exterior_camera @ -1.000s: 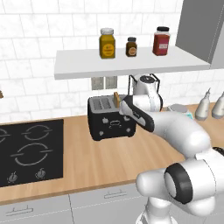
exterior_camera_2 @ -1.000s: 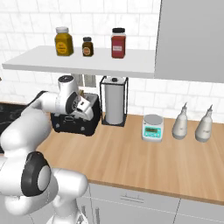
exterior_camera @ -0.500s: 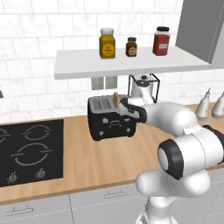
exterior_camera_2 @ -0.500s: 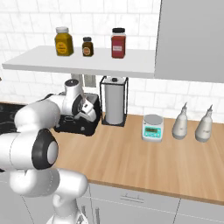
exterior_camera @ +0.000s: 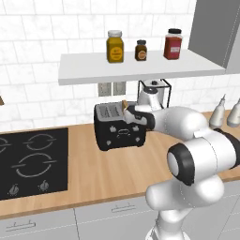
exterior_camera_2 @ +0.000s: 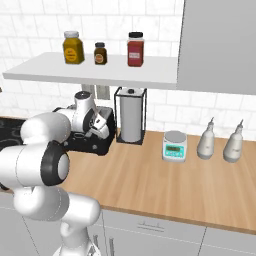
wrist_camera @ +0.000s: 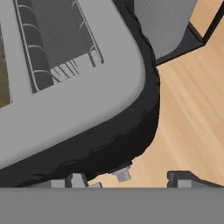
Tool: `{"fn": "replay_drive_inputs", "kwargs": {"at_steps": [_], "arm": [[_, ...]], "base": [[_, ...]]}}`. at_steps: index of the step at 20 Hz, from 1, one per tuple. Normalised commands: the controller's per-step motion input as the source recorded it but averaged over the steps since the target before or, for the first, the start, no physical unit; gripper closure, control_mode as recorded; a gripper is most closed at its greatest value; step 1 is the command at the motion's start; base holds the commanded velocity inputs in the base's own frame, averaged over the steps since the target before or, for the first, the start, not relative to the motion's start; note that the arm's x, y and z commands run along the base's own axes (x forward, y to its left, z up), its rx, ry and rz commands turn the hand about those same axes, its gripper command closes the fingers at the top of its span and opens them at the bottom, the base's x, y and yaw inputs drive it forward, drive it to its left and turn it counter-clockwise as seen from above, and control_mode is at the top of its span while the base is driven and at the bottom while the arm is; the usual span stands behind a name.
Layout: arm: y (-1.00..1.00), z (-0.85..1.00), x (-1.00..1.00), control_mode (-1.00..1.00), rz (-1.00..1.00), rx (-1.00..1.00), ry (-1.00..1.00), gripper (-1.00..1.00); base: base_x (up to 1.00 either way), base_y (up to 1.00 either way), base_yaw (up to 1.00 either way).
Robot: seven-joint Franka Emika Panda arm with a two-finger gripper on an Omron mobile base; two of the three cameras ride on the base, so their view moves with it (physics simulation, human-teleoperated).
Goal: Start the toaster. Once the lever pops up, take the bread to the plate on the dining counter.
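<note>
The black toaster (exterior_camera: 117, 133) stands on the wooden counter against the tiled wall. The bread (exterior_camera: 124, 105) sticks up tan from a slot near its right end. My gripper (exterior_camera: 130, 115) hangs at that right end, just over the top edge. In the right base view my arm covers most of the toaster (exterior_camera_2: 89, 144), with the gripper (exterior_camera_2: 103, 126) at its near corner. The hand view looks down on the toaster's grey slotted top (wrist_camera: 78, 109), with the bread (wrist_camera: 3, 78) at the left edge. The small lever (wrist_camera: 122, 175) lies between my open gripper's (wrist_camera: 131, 180) tips, the left one pushing it down. The plate and the dining counter are out of view.
A paper-towel holder (exterior_camera: 152, 91) (exterior_camera_2: 131, 117) stands close to the toaster's right. A shelf (exterior_camera: 140, 68) with three jars hangs low above it. The black cooktop (exterior_camera: 28, 159) lies to the left. A scale (exterior_camera_2: 174, 146) and two bottles (exterior_camera_2: 207, 142) sit further right.
My arm has stretched out further, and the gripper has moved left and down onto the toaster's right end, bringing the lever between its fingers. The toaster has not moved, but the bread has sunk a little into its slot.
</note>
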Motion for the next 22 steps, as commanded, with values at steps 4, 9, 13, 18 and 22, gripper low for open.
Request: {"fn": "replay_drive_inputs", "kwargs": {"at_steps": [4, 9, 13, 18, 22], "arm": [[-0.07, -0.54, -0.16, -1.00, -0.01, 0.00, -0.04, -1.00], [-0.35, -0.66, -0.38, -1.00, -0.03, 0.03, -0.09, -1.00], [-0.36, -0.78, -0.37, -1.00, -0.05, 0.08, -0.06, -1.00], [-0.38, -0.90, -0.30, -1.00, -0.09, 0.09, 0.00, -1.00], [-0.14, -0.93, -0.02, -1.00, -0.12, 0.10, 0.00, -1.00]], "base": [[0.00, 0.00, 0.00], [0.00, 0.00, 0.00], [0.00, 0.00, 0.00], [0.00, 0.00, 0.00], [0.00, 0.00, 0.00]]}}
